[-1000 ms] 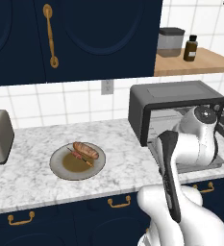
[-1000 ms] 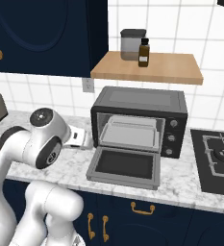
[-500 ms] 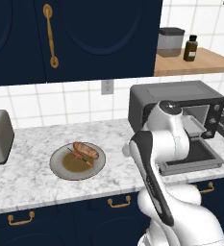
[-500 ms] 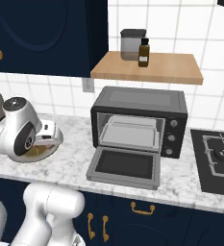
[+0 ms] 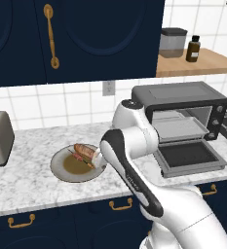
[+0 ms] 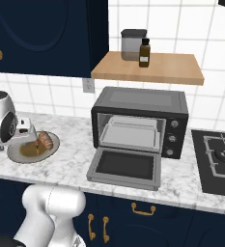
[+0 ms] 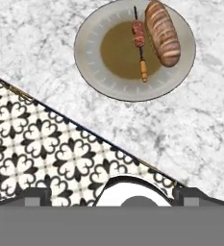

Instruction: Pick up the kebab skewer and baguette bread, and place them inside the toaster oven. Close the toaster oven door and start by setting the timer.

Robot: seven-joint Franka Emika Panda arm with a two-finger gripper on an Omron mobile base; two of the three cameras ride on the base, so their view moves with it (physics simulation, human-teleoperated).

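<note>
Your gripper hangs above the counter's front edge with its fingers spread wide and holding nothing. Ahead of the fingertips in the hand view, well apart from them, a grey plate sits on the marble counter. On it the kebab skewer lies just beside the baguette bread. To the right along the counter, the toaster oven stands with the toaster oven door dropped open.
</note>
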